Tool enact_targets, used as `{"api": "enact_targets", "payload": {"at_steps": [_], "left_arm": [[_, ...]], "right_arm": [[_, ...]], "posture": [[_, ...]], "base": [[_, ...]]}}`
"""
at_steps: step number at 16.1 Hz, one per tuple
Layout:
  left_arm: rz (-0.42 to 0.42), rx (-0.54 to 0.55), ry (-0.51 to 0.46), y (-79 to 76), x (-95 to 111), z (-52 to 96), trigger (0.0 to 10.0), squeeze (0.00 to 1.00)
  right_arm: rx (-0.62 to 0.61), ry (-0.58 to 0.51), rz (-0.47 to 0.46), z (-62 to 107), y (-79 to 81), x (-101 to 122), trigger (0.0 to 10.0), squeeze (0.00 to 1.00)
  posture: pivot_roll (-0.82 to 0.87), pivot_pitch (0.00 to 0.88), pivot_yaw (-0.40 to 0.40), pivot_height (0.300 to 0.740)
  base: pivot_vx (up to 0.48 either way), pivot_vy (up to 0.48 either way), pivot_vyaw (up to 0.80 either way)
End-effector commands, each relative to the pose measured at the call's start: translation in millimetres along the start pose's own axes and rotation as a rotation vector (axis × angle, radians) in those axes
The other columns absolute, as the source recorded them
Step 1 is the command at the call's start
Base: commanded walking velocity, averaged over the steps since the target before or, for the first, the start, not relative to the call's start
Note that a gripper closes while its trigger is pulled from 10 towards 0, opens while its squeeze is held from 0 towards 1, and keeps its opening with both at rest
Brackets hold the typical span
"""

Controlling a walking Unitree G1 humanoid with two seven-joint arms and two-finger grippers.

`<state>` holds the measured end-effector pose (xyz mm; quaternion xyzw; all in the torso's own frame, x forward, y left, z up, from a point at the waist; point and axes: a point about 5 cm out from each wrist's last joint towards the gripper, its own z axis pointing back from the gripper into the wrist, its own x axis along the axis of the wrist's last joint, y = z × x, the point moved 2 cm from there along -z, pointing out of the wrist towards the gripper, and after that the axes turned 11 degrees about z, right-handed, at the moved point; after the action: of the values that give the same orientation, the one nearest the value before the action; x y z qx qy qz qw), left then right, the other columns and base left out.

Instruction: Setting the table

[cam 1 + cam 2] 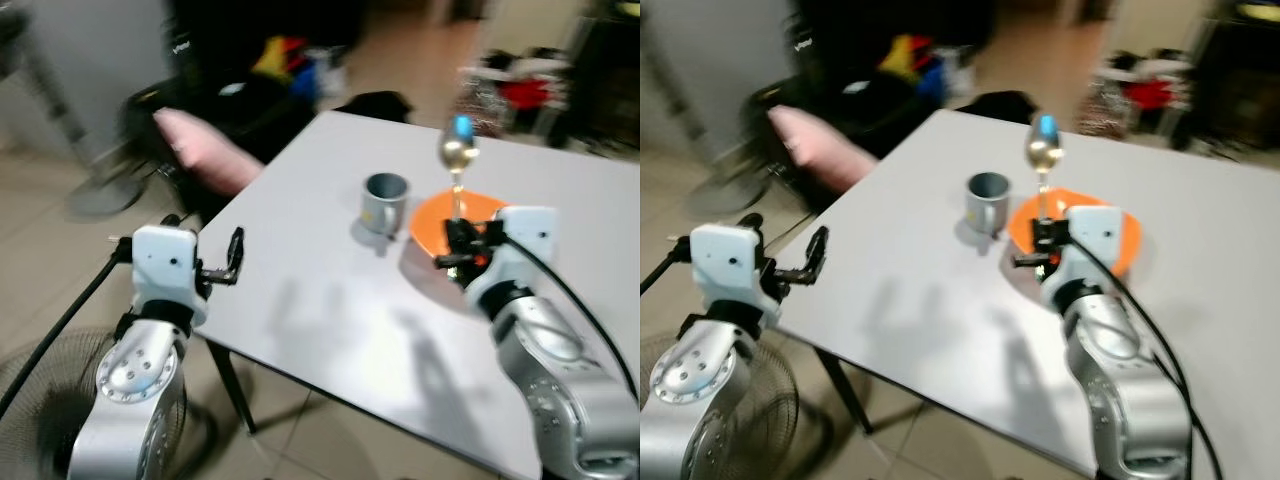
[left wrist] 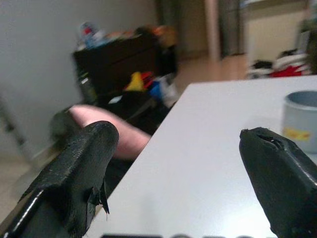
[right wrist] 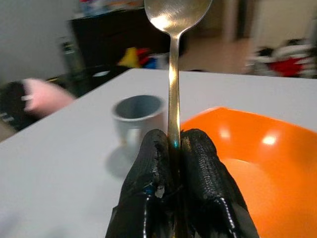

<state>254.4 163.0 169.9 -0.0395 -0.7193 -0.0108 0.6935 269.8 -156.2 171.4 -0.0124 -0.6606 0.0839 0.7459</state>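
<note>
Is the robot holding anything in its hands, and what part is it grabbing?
Yes. The right gripper holds a spoon by the lower end of its handle, bowl pointing up, jaws shut on it. The left gripper is open and holds nothing.

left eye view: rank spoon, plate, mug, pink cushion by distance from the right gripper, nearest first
1. Spoon: clamped upright in the right gripper.
2. Plate: orange, on the table just beyond the gripper.
3. Mug: grey, on the table to the gripper's left.
4. Pink cushion: off the table, far left.
</note>
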Motion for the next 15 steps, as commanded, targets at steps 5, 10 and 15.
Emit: {"api": "enact_targets", "payload": {"at_steps": [5,10,15], "left_arm": [[-0.091,0.029,0.013,7.3,0.0,-4.9,10.0,0.0],[-0.031,0.027,0.016,2.9,-1.0,-0.4,10.0,0.0],[-0.02,-0.064,0.051,-9.7,-4.1,7.3,10.0,0.0]], "right_arm": [[0.014,-0.016,-0.013,-0.3,6.5,6.5,10.0,0.0],[0.083,0.007,0.021,-2.6,9.9,7.2,10.0,0.0],[0.134,0.146,0.015,-0.5,10.3,-3.4,10.0,0.0]], "posture": [[-0.06,0.0,0.081,0.74],[-0.06,0.0,0.077,0.74],[-0.06,0.0,0.072,0.74]], "base": [[0.0,0.283,-0.8],[0.0,-0.263,-0.15],[0.0,0.0,0.0]]}}
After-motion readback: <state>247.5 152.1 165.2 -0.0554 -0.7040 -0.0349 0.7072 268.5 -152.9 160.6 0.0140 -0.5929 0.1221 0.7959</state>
